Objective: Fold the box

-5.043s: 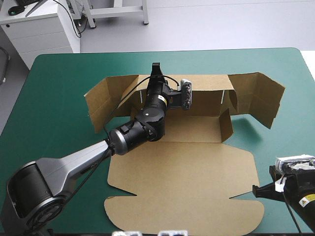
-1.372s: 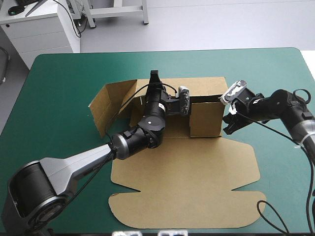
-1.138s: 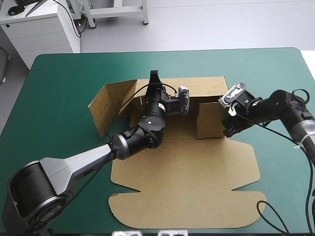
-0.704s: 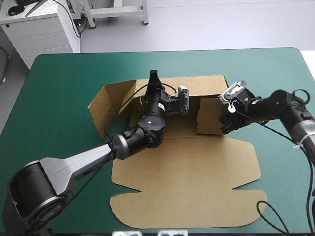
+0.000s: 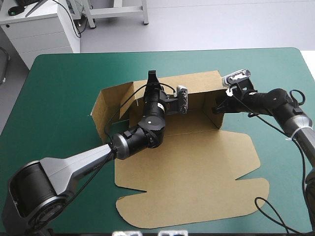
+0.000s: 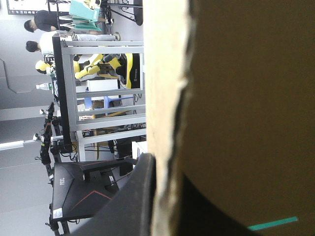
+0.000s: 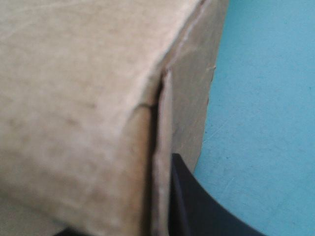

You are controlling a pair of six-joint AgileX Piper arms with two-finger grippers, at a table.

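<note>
Brown box [image 5: 187,167] wall inside right end effector [image 5: 217,108].

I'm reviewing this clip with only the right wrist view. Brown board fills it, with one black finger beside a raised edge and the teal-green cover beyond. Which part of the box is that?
Observer: The high view shows the right tool holding the box's raised right side wall, close to the far right corner.
Operator: Where is the other arm?
Observer: The left tool is at the far wall. Its wrist view shows that wall's edge between its fingers.
Operator: Is the left side up too?
Observer: The left side wall is lifted off the table but leans outward, not tucked in.
</note>
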